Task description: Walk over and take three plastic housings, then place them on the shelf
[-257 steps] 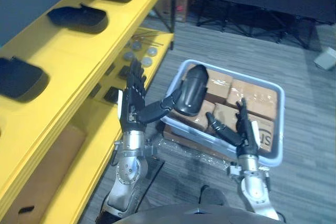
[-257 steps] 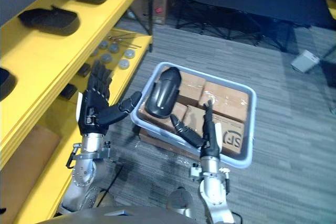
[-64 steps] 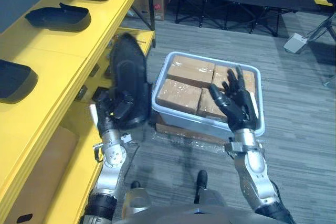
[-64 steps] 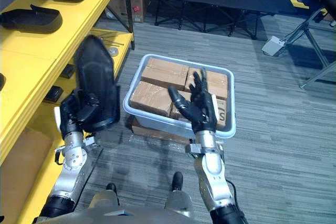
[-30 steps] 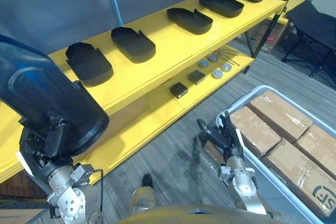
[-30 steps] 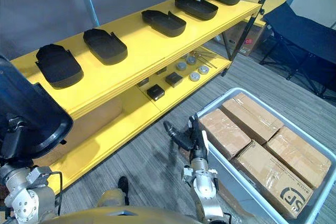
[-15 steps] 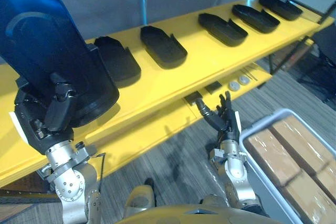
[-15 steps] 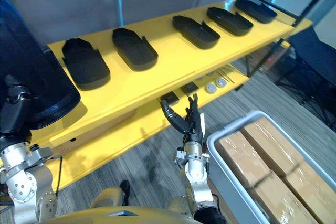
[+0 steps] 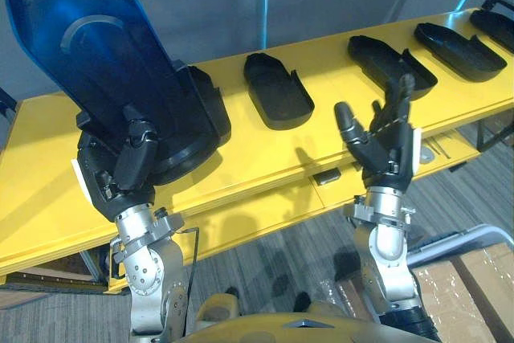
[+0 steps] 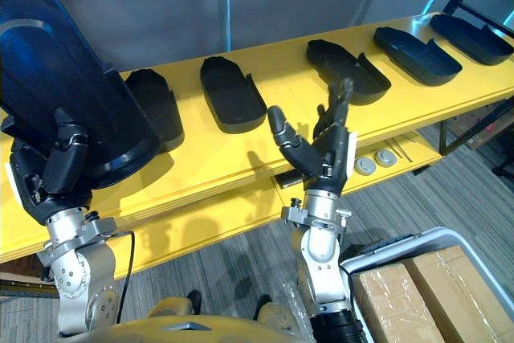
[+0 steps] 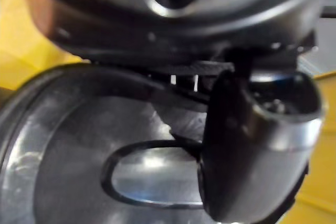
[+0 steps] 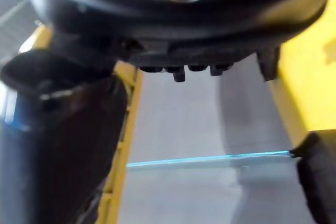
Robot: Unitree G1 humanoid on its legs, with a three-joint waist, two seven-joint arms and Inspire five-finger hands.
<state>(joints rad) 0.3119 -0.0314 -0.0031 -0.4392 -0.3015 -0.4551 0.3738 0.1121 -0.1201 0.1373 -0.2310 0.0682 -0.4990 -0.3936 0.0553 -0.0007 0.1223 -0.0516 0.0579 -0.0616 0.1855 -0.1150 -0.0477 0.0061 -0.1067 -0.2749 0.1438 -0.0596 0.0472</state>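
The left robot hand (image 9: 119, 173) is clamped on a large, glossy black plastic housing (image 9: 104, 62), rounded like a shell, tilted above the left end of a smooth yellow shelf (image 9: 265, 153). Matte black housings (image 9: 277, 90) lie in a row along it. The right robot hand (image 9: 389, 150), fingers spread apart, hovers empty near the shelf's front edge

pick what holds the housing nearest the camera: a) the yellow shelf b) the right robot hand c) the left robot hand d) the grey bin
c: the left robot hand is curled round the housing, held up in front of the yellow shelf; the right robot hand is open and holds nothing.
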